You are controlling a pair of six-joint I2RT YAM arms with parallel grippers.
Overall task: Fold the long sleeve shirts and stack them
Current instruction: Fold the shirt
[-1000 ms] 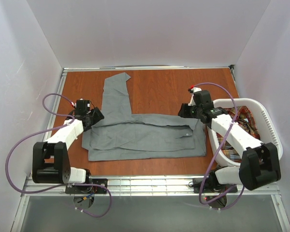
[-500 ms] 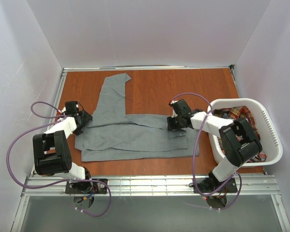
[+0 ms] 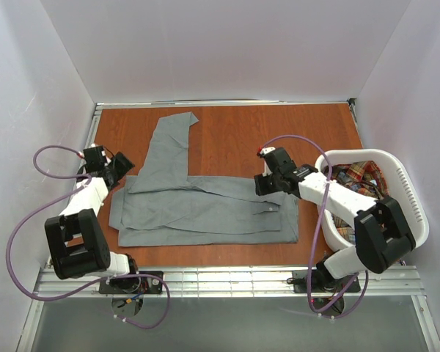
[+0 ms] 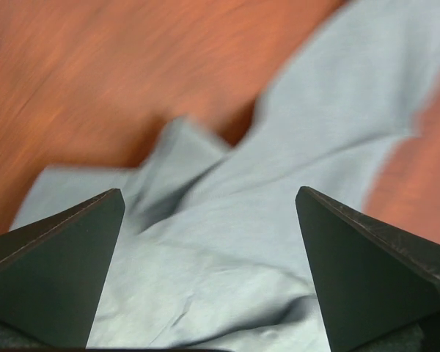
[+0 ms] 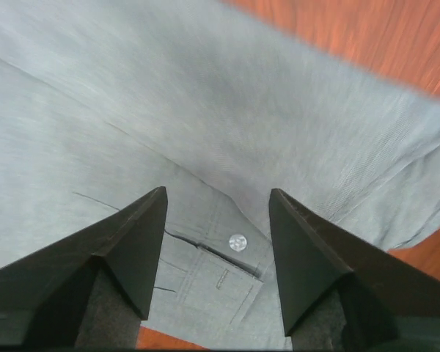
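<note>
Top external view: grey shirt (image 3: pixel 205 205) lies spread flat on the table (image 3: pixel 235 139), the body a long band running left to right with layers already lapped lengthwise. One sleeve (image 3: pixel 172 143) sticks out toward the far edge, not yet folded in. Plaid shirt (image 3: pixel 359 176) is bunched in the white basket (image 3: pixel 413 198) at the right, untouched.

Left gripper (image 3: pixel 119 167) sits at the left end of the grey band, right gripper (image 3: pixel 268 183) over the right end near the cuff or placket. Left wrist view: left gripper (image 4: pixel 210 192) fingers spread wide, nothing between them, only the rumpled shirt edge (image 4: pixel 279 147) and bare wood beyond. Right wrist view: right gripper (image 5: pixel 218 192) fingers apart too, narrower gap, over flat cloth (image 5: pixel 169 88) with a small button (image 5: pixel 237 242) showing between them. No pinch on either side. The left gripper is not touching the cloth; contact on the right can't be told.

Step, as judged: mid-fold of the first shirt — lengthwise folds look done, the sleeve and the crosswise fold remain. Stack not started, so the task is well under halfway.

Next move likely calls for one gripper to come down and pinch the loose sleeve near its end, or both to pinch the end corners through all layers — grab too few and the lapped folds slide open. The left end is already wrinkled, so a low, clean pinch is needed there.
</note>
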